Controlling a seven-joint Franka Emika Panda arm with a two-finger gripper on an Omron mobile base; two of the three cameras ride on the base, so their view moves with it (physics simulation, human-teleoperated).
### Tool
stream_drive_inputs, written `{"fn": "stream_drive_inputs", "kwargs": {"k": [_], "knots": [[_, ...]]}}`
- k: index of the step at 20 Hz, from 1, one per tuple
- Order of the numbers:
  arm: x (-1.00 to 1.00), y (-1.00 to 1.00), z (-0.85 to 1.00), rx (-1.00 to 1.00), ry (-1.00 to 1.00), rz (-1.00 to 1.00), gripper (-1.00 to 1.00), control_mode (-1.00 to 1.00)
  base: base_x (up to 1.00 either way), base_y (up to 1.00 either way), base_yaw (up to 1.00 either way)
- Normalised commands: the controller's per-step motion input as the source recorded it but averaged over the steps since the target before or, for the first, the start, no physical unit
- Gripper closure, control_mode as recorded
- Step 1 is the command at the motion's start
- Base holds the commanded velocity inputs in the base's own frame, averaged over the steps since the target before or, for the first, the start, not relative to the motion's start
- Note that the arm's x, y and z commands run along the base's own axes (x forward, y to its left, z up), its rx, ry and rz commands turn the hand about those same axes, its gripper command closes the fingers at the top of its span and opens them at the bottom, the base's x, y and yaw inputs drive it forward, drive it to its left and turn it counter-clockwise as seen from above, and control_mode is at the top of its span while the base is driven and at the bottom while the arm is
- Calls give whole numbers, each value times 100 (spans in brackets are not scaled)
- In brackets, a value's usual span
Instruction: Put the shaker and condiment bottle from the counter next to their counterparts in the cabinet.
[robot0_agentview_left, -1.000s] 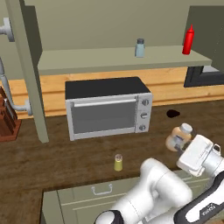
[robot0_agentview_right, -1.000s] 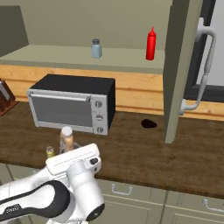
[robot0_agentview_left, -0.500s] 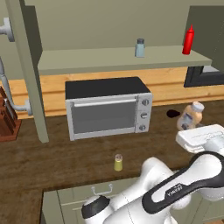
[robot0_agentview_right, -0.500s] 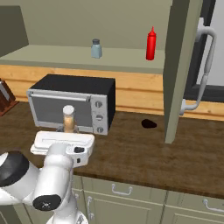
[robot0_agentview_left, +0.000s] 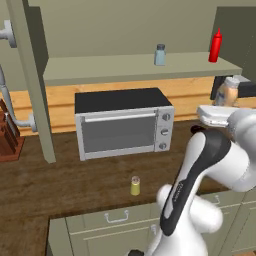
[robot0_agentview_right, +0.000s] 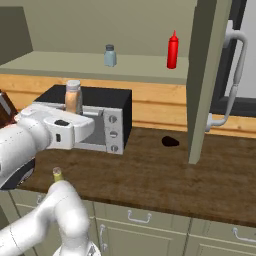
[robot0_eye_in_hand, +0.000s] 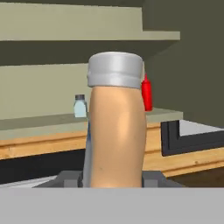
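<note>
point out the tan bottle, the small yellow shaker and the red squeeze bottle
tan-orange bottle with pale cap (robot0_eye_in_hand: 117, 135), hand view, mid body
small yellow-olive shaker (robot0_agentview_left: 135, 186), left base view, body
red squeeze bottle (robot0_agentview_right: 172, 51), right base view, body

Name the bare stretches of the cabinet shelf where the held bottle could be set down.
Free: the shelf left of the blue-grey shaker, and between it and the red squeeze bottle. Tight: right of the red bottle, by the cabinet post.

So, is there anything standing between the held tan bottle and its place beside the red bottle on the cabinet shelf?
Nothing visible blocks it. The condiment bottle is held upright below shelf level, and the shelf is bare around the red squeeze bottle; the pale blue shaker stands well apart.
</note>
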Motion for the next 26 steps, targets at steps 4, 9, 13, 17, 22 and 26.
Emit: {"fn": "stream_drive_inputs", "kwargs": {"k": [4, 9, 13, 17, 22, 26], "knots": [[2, 2, 61, -2, 24, -16, 100, -100, 0, 0, 0], [3, 0, 15, -1, 0, -12, 100, -100, 0, 0, 0], [4, 0, 56, -1, 0, -19, 100, -100, 0, 0, 0], [47, 1, 17, -8, 15, -4, 100, -100, 0, 0, 0], [30, 5, -6, -9, 11, 0, 100, -100, 0, 0, 0], [12, -3, 0, -2, -4, -3, 100, -100, 0, 0, 0]]}}
